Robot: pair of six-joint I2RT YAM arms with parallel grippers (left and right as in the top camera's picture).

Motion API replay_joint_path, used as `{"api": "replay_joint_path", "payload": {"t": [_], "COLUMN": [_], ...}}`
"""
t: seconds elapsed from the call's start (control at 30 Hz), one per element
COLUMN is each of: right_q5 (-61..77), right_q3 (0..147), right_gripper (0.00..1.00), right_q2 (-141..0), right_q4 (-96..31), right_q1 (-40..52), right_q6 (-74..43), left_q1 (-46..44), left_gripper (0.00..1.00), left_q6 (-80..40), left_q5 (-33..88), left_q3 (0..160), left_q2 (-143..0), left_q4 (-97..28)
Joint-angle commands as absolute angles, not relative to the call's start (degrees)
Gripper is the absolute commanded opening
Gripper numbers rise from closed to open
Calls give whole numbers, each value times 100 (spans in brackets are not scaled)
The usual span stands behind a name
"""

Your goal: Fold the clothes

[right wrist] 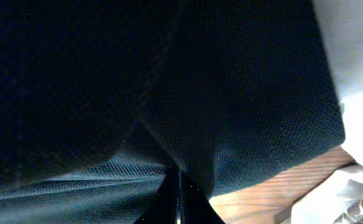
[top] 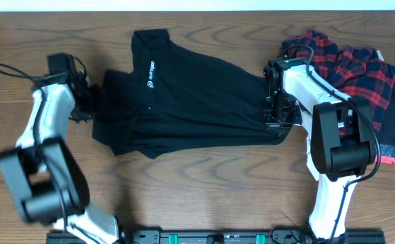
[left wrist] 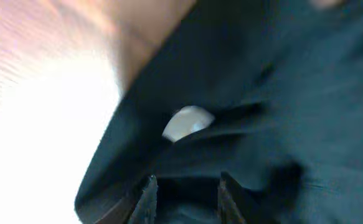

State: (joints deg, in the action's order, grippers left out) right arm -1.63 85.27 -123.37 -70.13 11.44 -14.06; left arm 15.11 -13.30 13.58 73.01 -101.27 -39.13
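Black collared shirt (top: 190,102): stretched lengthwise just left of the plaid pile (top: 353,68), rumpled and creased rather than flat, with the white chest logo (top: 150,76) face up toward the end far from the plaid.

Step in hand, by the look of it: holding the garment by one end while the left gripper moves above the other, to flatten it ahead of a first fold. No tidy fold to be seen yet, so probably early in the task.

Left gripper (top: 87,102): at the shirt end farthest from the plaid pile. Fingers (left wrist: 147,199) a narrow way apart in the wrist view, dark cloth across the gap. Not pinching that cloth, only moving above it.

Right gripper (top: 276,112): at the shirt end nearest the plaid pile. Fingertips (right wrist: 197,208) drawn together on a pinch of the black knit, creases running out from the nip.

Called for next, probably: a firm hold at the far end to match the near one, then an even pull away from the plaid pile to take out the slack before any edge is lifted and laid over.
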Motion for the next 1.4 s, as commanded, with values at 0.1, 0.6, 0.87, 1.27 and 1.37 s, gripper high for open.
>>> {"api": "replay_joint_path", "payload": {"t": [0.1,0.6,0.87,1.27,1.37], "right_q5": [-578,-558,-558,-556,-556], "right_q3": [8455,8541,8831,8829,8827], "right_gripper": [3,6,41,33,36], "right_q2": [-12495,-12202,-11253,-11039,-11142], "right_q4": [-6812,-6560,-6501,-6086,-6106], "right_q1": [1017,1372,1693,1691,1691], "right_q6": [-1494,-1452,-1452,-1409,-1404], "left_q1": [1496,-187,-336,-336,-336], "left_gripper": [34,35,35,36,36], "left_q6": [-1328,-1278,-1278,-1278,-1278], "left_q5": [1463,1466,1433,1435,1435], "left_q3": [7483,7286,7284,7284,7284], "left_q2": [-8991,-9177,-10086,-10667,-10667], "left_q4": [-3848,-4329,-4657,-4751,-4751]}}
